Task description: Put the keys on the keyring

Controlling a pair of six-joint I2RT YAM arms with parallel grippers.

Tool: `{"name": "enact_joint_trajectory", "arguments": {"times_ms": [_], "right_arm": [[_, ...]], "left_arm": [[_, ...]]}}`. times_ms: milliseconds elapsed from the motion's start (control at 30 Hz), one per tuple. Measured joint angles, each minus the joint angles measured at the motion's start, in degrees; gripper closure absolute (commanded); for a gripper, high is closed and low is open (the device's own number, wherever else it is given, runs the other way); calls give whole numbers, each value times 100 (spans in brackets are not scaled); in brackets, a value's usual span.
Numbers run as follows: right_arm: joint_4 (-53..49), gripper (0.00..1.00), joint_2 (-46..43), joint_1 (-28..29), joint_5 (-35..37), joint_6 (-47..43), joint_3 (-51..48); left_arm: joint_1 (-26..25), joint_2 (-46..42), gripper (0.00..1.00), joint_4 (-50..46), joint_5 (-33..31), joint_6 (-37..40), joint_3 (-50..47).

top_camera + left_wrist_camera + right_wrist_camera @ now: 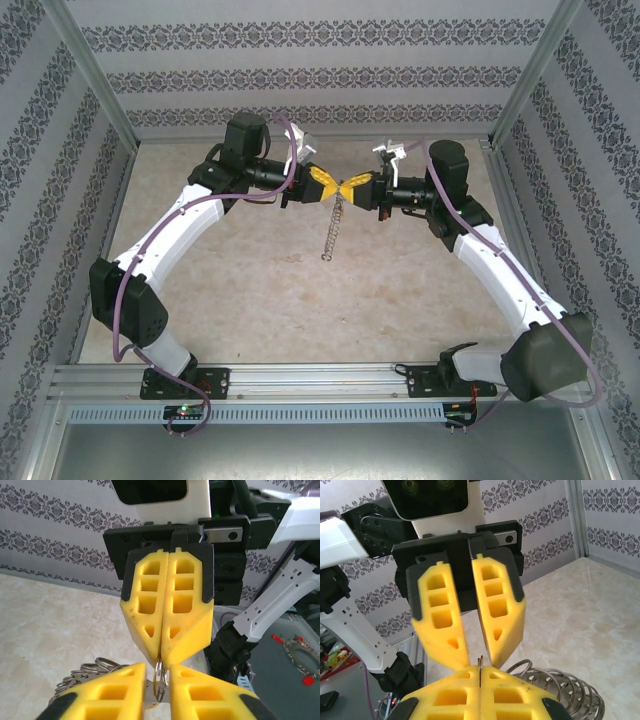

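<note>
Hanging keyring (333, 228), long axis vertical, right fingers (515, 696) pinching.

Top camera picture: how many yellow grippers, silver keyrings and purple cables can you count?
Yellow grippers: 2 (left gripper, right gripper)
Silver keyring: 1 (keyring, hanging down where the two grippers meet)
Purple cables: 2 (left arm's cable, right arm's cable)
Total: 5
</note>
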Motion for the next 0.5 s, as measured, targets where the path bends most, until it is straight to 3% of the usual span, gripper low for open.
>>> {"name": "enact_joint_trajectory", "arguments": {"times_ms": [267, 500], "right_arm": [[-2682, 100, 717, 0, 251, -1650, 1749], [-4789, 100, 1189, 13, 623, -2992, 3340]], "left_arm": [[105, 2, 58, -973, -46, 715, 927], [291, 256, 55, -2302, 96, 1582, 1814]]}}
